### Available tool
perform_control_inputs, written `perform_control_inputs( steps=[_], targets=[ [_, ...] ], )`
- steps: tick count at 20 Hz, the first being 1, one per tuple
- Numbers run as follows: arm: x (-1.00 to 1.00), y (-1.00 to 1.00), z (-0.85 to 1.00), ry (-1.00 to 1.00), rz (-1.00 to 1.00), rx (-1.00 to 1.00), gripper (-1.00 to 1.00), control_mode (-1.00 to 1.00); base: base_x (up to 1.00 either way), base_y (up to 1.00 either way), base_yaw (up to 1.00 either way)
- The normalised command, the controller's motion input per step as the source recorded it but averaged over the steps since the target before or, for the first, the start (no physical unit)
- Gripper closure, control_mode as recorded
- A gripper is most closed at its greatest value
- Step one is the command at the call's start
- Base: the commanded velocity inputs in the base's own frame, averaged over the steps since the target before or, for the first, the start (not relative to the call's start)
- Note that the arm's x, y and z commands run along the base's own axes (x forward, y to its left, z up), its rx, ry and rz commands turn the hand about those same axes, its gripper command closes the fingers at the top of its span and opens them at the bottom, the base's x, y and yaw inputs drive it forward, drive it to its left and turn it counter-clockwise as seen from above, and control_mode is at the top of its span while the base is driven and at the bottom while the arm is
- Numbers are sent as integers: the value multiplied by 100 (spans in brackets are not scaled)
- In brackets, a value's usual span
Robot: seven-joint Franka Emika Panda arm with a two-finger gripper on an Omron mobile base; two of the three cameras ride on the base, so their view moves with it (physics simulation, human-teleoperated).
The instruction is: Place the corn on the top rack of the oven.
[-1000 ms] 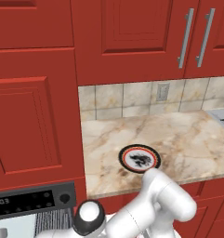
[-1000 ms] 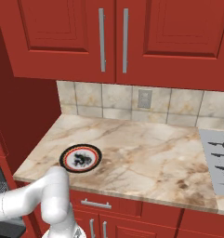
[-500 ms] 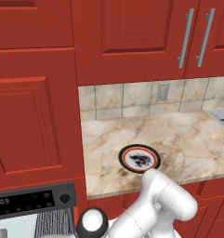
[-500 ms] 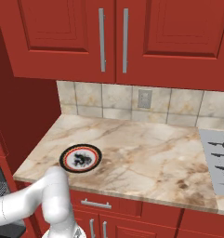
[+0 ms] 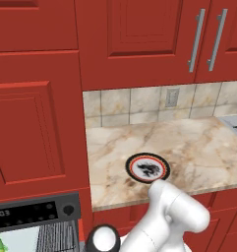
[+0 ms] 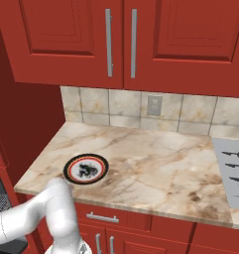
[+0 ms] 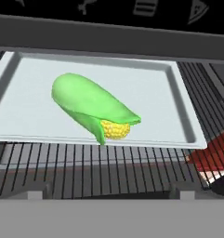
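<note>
Arm swung lower and back from the oven (image 5: pixel 34 211), corn (image 7: pixel 91 108) lying loose on tray (image 7: pixel 178 93); finger state unreadable; risks nudging tray while retreating.

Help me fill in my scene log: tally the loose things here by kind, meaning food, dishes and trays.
Food: 1, the corn, lying on the tray.
Dishes: 1, the plate on the counter.
Trays: 1, the pale tray on the oven rack.
Total: 3
</note>
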Motion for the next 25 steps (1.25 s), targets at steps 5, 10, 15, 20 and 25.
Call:
perform_control_inputs(
  steps=[5, 10, 15, 20, 25],
  targets=[
    [-64, -7, 67, 3, -13, 2, -100, -100, 0, 0, 0],
    [-64, -65, 34, 1, -4, 14, -100, -100, 0, 0, 0],
    [-71, -100, 6, 0, -2, 18, -100, -100, 0, 0, 0],
    [-58, -100, 9, 0, -7, 22, -100, -100, 0, 0, 0],
    [-44, -100, 27, 0, -11, 30, -100, -100, 0, 0, 0]
  ],
)
